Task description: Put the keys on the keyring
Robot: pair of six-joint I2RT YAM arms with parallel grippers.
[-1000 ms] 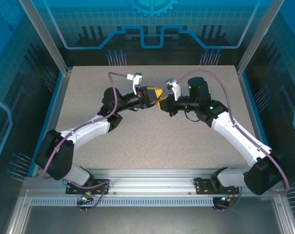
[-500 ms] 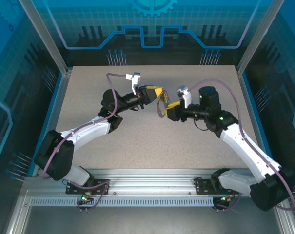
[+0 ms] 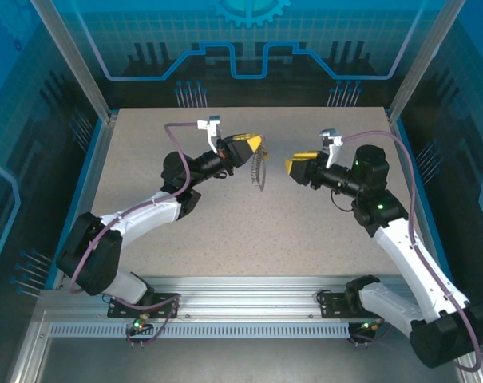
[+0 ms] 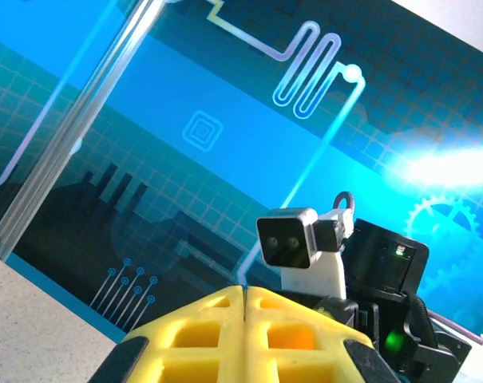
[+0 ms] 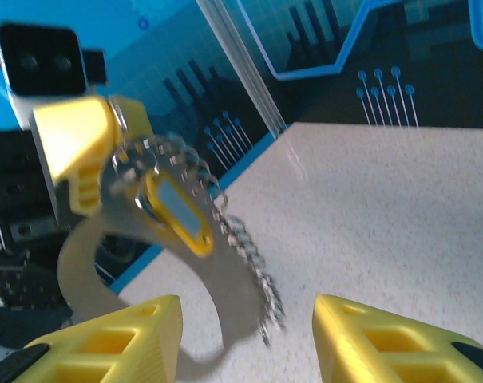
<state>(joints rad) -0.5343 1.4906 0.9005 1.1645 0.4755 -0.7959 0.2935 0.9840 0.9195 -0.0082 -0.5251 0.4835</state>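
My left gripper (image 3: 255, 144) is held above the middle of the table, its yellow fingers (image 4: 245, 323) pressed together. From its tip hangs the keyring (image 3: 261, 169): a grey strap loop (image 5: 75, 267) with a silvery chain (image 5: 253, 259) dangling beside it. The key (image 5: 177, 211) tag, with its yellow frame, hangs up against the strap next to the chain's top links. My right gripper (image 3: 292, 167) is a short way to the right of the keyring. In the right wrist view its gripper (image 5: 245, 339) is open, with nothing between the fingers.
The speckled table (image 3: 225, 215) is bounded by a blue rim and aluminium frame posts (image 3: 104, 112) at the back corners. Both arm bases sit on the rail (image 3: 249, 299) at the near edge.
My right gripper has opened and pulled back to the right, away from the left gripper. The keyring now hangs from the left gripper alone, which has shifted slightly up and left.
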